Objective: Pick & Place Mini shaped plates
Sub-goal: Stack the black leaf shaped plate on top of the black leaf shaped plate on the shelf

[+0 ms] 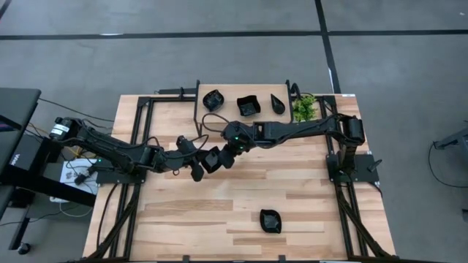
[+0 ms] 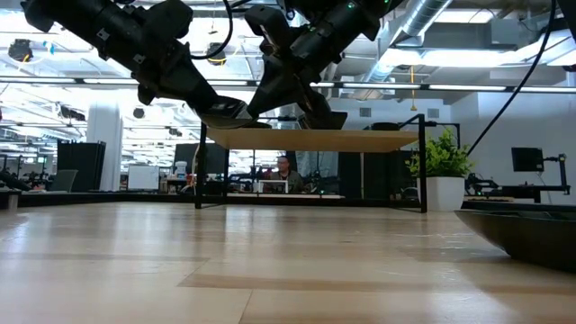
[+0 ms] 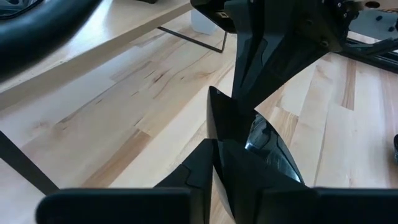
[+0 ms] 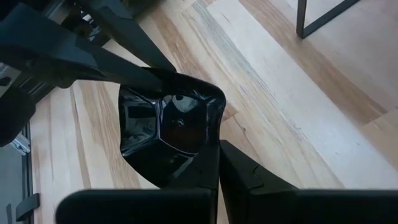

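Bare wooden table point(image 1: 219, 212) lies open around mid-table, where both grippers meet in the air. The right gripper point(image 4: 217, 163) is clamped on a black plate's point(image 4: 171, 127) rim; the left gripper point(image 3: 214, 158) pinches the opposite rim. Three plates point(image 1: 247, 104) sit on the far shelf point(image 1: 227, 91), another point(image 1: 270, 220) near the front edge

mid-table crowded: both arms meet at frame centre over a black dish point(image 1: 211, 160), blocking passage there. lower half of the table point(image 1: 190, 219) open, save one dish point(image 1: 270, 220) at lower centre-right. upper edge taken by a raised shelf point(image 1: 241, 91) carrying three dishes point(image 1: 248, 106), with a potted plant point(image 1: 305, 107) at its right end.
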You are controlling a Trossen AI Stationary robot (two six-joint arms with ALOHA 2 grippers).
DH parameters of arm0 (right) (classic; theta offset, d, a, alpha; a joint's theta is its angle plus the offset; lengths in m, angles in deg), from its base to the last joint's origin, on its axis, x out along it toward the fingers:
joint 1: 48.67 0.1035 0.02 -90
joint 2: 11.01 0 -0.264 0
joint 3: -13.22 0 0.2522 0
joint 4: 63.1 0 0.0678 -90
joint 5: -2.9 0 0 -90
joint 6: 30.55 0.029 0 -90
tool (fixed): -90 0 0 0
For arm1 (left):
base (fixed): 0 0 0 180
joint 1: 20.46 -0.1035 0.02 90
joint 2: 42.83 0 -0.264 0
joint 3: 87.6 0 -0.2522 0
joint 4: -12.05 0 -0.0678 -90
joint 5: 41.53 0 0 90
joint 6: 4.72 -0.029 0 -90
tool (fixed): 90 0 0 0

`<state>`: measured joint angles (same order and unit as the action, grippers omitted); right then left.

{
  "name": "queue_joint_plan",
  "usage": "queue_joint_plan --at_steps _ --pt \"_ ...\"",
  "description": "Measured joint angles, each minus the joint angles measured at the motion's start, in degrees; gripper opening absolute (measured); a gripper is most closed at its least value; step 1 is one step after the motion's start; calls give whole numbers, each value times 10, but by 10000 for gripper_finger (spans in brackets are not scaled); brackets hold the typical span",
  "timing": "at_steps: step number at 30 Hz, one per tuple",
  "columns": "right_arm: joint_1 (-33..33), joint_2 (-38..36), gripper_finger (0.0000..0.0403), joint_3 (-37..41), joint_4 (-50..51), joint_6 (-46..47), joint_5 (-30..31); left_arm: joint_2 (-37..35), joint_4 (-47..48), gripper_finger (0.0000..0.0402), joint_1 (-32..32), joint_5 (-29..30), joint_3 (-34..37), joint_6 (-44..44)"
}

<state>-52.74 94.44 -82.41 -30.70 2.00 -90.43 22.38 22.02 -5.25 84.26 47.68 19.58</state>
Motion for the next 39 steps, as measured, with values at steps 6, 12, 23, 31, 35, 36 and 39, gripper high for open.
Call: queue_joint_plan --at_steps 6,12,23,31,35,36,39 --pt "0 0 0 0 6 -1 -18 0 0 21 0 -2 0 0" --pt "0 0 19 0 5 -1 -20 0 -1 9 0 -2 0 0" --pt "-6 -20 58 0 36 -16 -43 0 -3 8 0 -4 0 0" --pt "-6 -80 58 -1 63 -40 -20 -22 -3 10 -1 -5 -1 -1" --pt "-5 -122 59 0 86 -59 11 -49 -1 8 -10 -4 -2 -3" --pt "-5 -132 59 0 85 -66 17 -57 -1 9 -14 -4 -2 -3" --pt "-5 -164 59 0 87 -99 21 -82 -1 12 -26 -4 -2 -4"
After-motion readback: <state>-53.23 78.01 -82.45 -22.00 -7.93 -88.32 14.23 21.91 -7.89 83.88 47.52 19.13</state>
